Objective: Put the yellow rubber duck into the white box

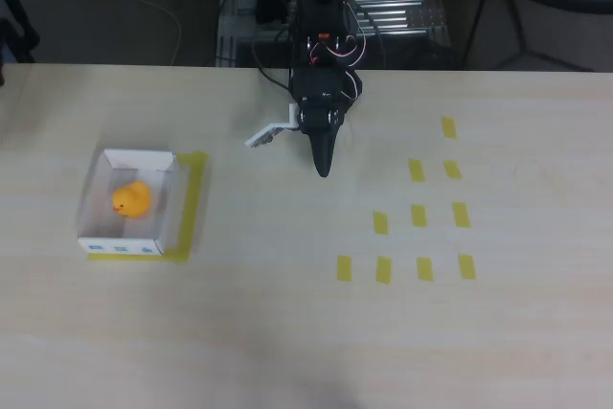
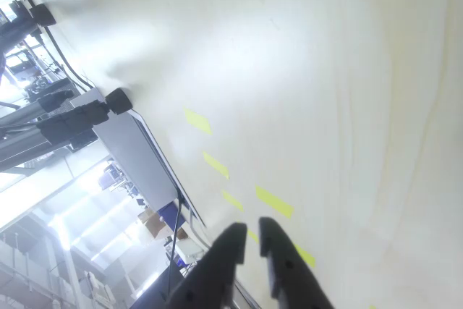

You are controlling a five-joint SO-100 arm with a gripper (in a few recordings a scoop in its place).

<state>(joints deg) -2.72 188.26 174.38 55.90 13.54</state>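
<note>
Two dark fingers (image 2: 247, 240) rise from the bottom edge of the wrist view, their tips close together with a thin gap between them and nothing held. Behind them the pale wooden table (image 2: 347, 92) fills most of that view, tilted, with a few yellow tape rectangles (image 2: 273, 201) running in a slanted line.

From overhead, the black arm (image 1: 324, 93) reaches in from the far edge of the table, and its fingers (image 1: 323, 162) form a single narrow point aimed toward the near side, pressed almost shut and empty. A small white tag (image 1: 268, 133) sticks out just to the left of the arm.

Well to the left in the overhead view sits the white box (image 1: 96, 184), resting on a patch of yellow tape that shows along its right and near sides, with small blue marks on its near outer wall. The yellow rubber duck (image 1: 131, 200) lies inside the box, near its middle.
</note>
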